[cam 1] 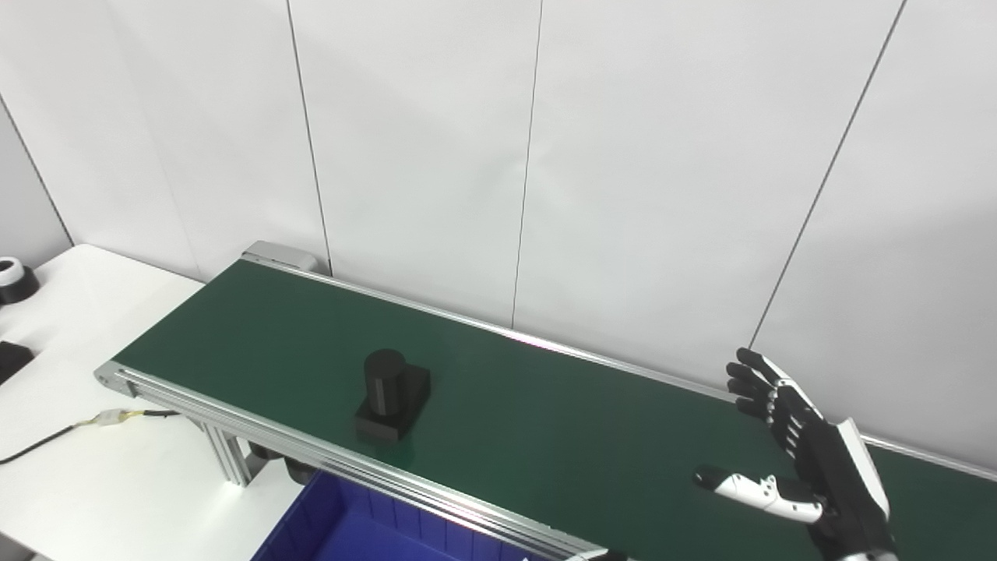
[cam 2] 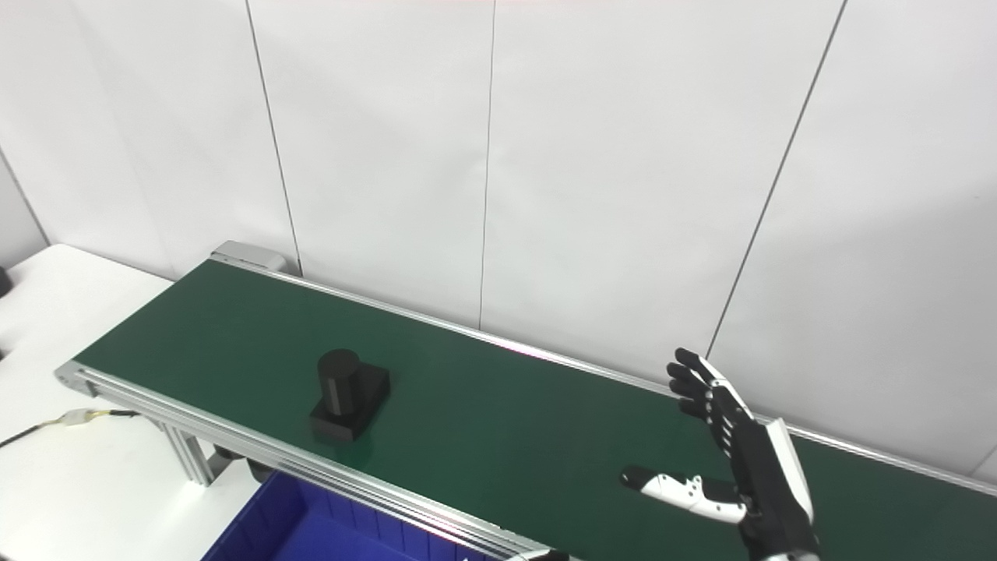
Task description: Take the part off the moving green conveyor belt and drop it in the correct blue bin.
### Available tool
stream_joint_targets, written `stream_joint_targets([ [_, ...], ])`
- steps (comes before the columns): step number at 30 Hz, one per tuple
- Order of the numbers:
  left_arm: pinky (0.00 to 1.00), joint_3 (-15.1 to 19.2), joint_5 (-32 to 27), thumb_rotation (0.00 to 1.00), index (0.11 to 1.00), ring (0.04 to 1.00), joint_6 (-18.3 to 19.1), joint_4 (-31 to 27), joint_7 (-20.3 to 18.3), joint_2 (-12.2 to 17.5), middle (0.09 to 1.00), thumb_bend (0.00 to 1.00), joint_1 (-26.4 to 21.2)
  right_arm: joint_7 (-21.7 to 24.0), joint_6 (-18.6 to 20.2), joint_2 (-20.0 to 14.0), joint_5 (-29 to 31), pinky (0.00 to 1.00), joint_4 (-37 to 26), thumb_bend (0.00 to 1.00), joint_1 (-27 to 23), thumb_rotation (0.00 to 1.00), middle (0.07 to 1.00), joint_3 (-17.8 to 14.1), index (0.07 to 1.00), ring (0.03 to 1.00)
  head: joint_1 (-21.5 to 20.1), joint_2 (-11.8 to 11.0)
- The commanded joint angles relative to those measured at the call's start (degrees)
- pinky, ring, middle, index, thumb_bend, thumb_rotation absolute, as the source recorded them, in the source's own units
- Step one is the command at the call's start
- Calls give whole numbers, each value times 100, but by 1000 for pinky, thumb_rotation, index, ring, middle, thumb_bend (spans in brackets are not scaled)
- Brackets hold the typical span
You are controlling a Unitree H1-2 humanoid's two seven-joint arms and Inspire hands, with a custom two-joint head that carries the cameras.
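Observation:
A black part point(cam 1: 392, 395), an upright cylinder on a square base, stands on the green conveyor belt point(cam 1: 545, 421) near its left end; it also shows in the right eye view point(cam 2: 348, 395). My right hand point(cam 1: 810, 456) is open and empty over the right part of the belt, fingers spread and thumb out toward the part, well to the right of it. It also shows in the right eye view point(cam 2: 732, 460). A blue bin point(cam 1: 366, 526) sits below the belt's front rail. Only a bit of my left hand is in view, at the bottom edge.
A white table point(cam 1: 78, 460) lies left of the belt with a cable and connector point(cam 1: 109, 418) and black items point(cam 1: 14, 280) at its far left edge. White wall panels stand right behind the belt.

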Motion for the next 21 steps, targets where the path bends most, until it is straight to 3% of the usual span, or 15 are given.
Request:
stream_joint_targets([
  [1,910,5,3,301,894,918,-210,-82,58,-34,919,946,-140,-32,-22,0,-33,816,-44,925,-296,289,866,15,895,857,-13,3],
  [12,912,-54,20,297,894,914,-211,24,105,-78,915,937,-204,-1,-163,-182,-597,821,360,907,-638,326,874,309,899,856,74,-2],
  [21,880,-123,114,304,888,891,-211,-44,250,-55,896,933,-201,-11,-7,-53,-991,824,540,922,-929,316,877,618,894,852,-24,26],
])
